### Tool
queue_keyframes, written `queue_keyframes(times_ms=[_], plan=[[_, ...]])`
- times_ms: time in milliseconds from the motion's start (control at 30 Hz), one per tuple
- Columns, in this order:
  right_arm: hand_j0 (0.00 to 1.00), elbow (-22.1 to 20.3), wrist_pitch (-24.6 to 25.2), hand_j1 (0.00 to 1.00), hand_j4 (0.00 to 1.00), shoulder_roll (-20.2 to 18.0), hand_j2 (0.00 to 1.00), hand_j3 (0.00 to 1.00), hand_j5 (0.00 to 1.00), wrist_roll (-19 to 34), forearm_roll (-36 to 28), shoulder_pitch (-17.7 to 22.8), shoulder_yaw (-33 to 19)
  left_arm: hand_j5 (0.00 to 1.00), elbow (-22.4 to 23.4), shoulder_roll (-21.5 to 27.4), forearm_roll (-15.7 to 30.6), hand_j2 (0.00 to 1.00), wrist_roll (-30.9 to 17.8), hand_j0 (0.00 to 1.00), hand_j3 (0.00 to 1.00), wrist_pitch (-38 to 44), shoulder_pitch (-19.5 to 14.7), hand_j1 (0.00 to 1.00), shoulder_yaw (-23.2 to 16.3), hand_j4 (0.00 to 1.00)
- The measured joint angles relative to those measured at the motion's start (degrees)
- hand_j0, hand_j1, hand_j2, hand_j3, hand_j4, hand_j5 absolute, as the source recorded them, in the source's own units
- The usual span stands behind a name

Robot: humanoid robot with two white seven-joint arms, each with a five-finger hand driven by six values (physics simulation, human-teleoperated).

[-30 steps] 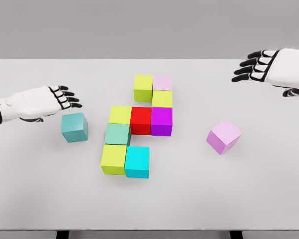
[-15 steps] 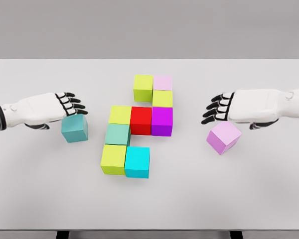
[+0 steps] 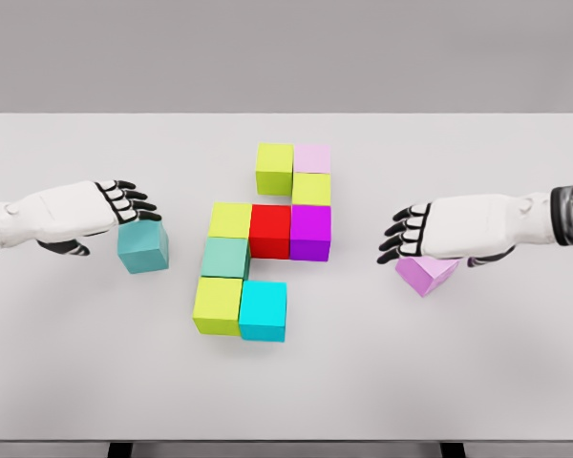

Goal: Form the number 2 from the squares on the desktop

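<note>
White tabletop (image 3: pixel 76 363) carries a cluster of coloured cubes (image 3: pixel 267 239) at centre, part-formed into a figure; a loose teal cube (image 3: pixel 142 245) lies left of it, a loose lilac cube (image 3: pixel 426 271) right; left hand (image 3: pixel 86 210) sits over the teal cube's rear edge, fingers extended, gripping nothing; right hand (image 3: pixel 454 229) overlaps the lilac cube, fingers spread, grasp not evident

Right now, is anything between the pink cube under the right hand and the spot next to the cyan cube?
Nothing visible. Bare table lies between the pink cube under the right hand and the cyan cube.
</note>
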Motion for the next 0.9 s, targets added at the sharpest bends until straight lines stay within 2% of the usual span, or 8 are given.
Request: queue_keyframes(times_ms=[333, 900], plan=[[1.0, 0.6, 0.0, 1.0, 1.0, 0.9, 1.0, 1.0, 1.0, 0.1, 2.3, 0.7, 0.6, 1.0, 0.5, -1.5, 2.6, 1.0, 0.0, 1.0, 1.0, 0.0, 0.5, 1.0, -1.0, 1.0], [1.0, 5.5, 0.0, 1.0, 1.0, 4.7, 1.0, 1.0, 1.0, 0.2, 4.9, 1.8, 1.8, 1.0, 1.4, -3.8, 1.8, 1.0, -0.5, 1.0, 1.0, 0.0, 0.6, 1.0, -1.7, 1.0]])
